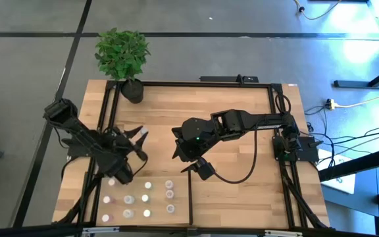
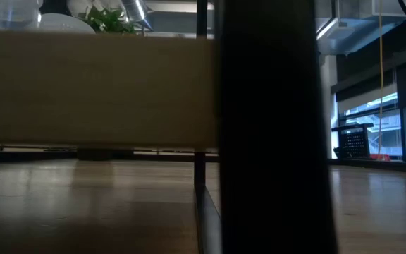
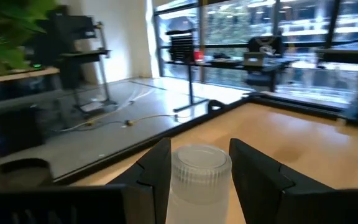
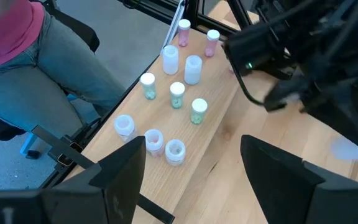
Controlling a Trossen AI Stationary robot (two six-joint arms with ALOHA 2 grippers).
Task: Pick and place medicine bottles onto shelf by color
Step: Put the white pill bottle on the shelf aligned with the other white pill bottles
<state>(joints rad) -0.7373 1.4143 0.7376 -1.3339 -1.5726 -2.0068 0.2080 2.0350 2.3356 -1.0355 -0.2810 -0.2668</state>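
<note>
Left end effector [image 3: 197, 180] clamped on a clear bottle [image 3: 199, 177], held above the surface near its left rail; right end effector [image 4: 191, 180] spread apart mid-surface; remaining bottles [image 1: 143, 199] clustered by the front edge, bare boards [image 1: 242, 191] seen rightward.

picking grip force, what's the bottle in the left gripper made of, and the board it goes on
The bottle between the left gripper fingers looks like frosted translucent plastic: cloudy walls, ribbed cap edge; glass can't be ruled out. The shelf looks like light unvarnished or matte wood, with visible grain and plank seams.
</note>
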